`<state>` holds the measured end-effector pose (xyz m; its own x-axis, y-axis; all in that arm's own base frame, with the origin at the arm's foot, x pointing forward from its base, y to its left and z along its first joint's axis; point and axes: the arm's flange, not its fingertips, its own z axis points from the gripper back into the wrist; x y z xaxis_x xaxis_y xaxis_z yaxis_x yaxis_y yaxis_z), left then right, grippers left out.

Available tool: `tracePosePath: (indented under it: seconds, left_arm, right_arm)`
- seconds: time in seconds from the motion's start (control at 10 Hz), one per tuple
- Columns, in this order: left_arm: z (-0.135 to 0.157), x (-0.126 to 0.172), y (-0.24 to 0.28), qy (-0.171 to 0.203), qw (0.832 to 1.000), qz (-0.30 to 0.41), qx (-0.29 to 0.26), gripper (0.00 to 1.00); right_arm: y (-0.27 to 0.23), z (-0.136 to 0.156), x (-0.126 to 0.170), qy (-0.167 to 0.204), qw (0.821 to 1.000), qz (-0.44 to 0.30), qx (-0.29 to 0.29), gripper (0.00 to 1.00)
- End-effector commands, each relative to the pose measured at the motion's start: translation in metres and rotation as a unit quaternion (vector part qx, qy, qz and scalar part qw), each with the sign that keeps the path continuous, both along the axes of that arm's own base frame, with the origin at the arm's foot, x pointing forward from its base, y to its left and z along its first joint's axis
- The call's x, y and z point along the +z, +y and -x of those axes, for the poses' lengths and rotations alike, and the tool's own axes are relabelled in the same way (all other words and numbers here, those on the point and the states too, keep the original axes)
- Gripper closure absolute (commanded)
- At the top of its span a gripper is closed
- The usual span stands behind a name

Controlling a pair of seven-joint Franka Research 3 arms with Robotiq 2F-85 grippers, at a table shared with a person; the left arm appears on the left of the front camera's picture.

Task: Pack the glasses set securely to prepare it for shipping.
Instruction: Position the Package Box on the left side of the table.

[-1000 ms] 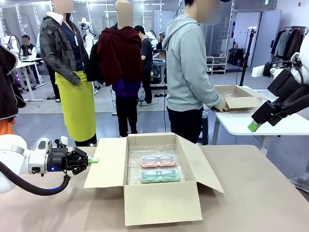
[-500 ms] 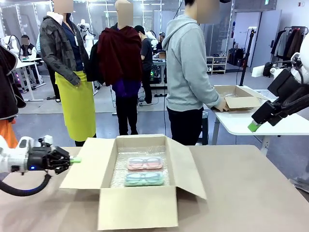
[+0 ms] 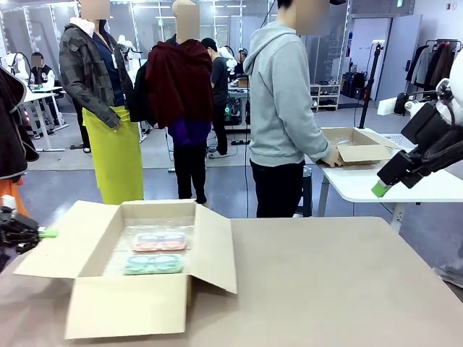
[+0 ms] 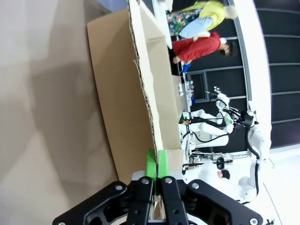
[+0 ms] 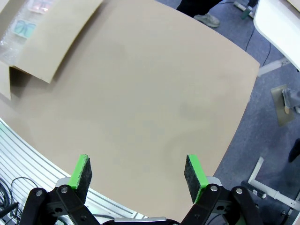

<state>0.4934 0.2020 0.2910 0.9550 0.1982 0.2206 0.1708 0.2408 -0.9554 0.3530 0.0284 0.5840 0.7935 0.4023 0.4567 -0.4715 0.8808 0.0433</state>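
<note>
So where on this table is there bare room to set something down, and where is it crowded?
The widest free patch is the table top from the cardboard box's right flap to the table's right edge, below the raised right gripper. The table's left end is crowded: the box holds the pink case and mint case, and the left gripper pinches its left flap.

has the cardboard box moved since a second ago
Yes. The cardboard box has slid toward the robot's left across the table, dragged by the left claw shut on its flap.

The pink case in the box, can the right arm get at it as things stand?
Probably not easily: the right end effector hangs open, high at the far right, while the pink case lies in the box at far left.
</note>
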Motion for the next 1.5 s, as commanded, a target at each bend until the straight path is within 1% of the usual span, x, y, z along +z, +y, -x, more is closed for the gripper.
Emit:
tracePosePath:
  seconds: [0.0, 0.1, 0.2, 0.3, 0.5, 0.6, 0.8, 0.9, 1.4]
  left_arm:
    - [-0.010, 0.008, 0.044, 0.007, 0.999, 0.014, -0.029, 0.98]
    - [-0.009, 0.016, 0.070, 0.004, 0.999, 0.018, -0.030, 0.98]
    - [-0.007, 0.020, 0.090, 0.003, 1.000, 0.008, -0.030, 0.98]
    - [-0.002, 0.023, 0.110, 0.016, 0.999, 0.002, -0.031, 0.98]
    - [0.010, 0.026, 0.148, 0.036, 0.998, -0.035, -0.031, 0.98]
    - [0.013, 0.026, 0.159, 0.043, 0.997, -0.048, -0.030, 0.98]
    - [0.010, 0.023, 0.154, 0.038, 0.997, -0.058, -0.028, 0.98]
    - [0.016, 0.023, 0.158, 0.033, 0.998, -0.053, -0.014, 0.98]
    - [0.016, 0.023, 0.158, 0.033, 0.998, -0.053, -0.014, 0.98]
  right_arm:
    - [0.002, 0.000, 0.001, -0.001, 1.000, 0.003, -0.005, 0.00]
    - [0.002, 0.000, 0.001, -0.001, 1.000, 0.003, -0.005, 0.00]
    - [0.002, 0.000, 0.001, -0.001, 1.000, 0.003, -0.005, 0.00]
    - [0.002, 0.000, 0.001, -0.001, 1.000, 0.003, -0.005, 0.00]
    - [0.002, 0.000, 0.001, -0.001, 1.000, 0.003, -0.005, 0.00]
    - [0.002, 0.000, 0.001, -0.001, 1.000, 0.003, -0.005, 0.00]
    - [0.002, 0.000, 0.001, -0.001, 1.000, 0.003, -0.005, 0.00]
    - [0.002, 0.000, 0.001, -0.001, 1.000, 0.003, -0.005, 0.00]
    - [0.002, 0.000, 0.001, -0.001, 1.000, 0.003, -0.005, 0.00]
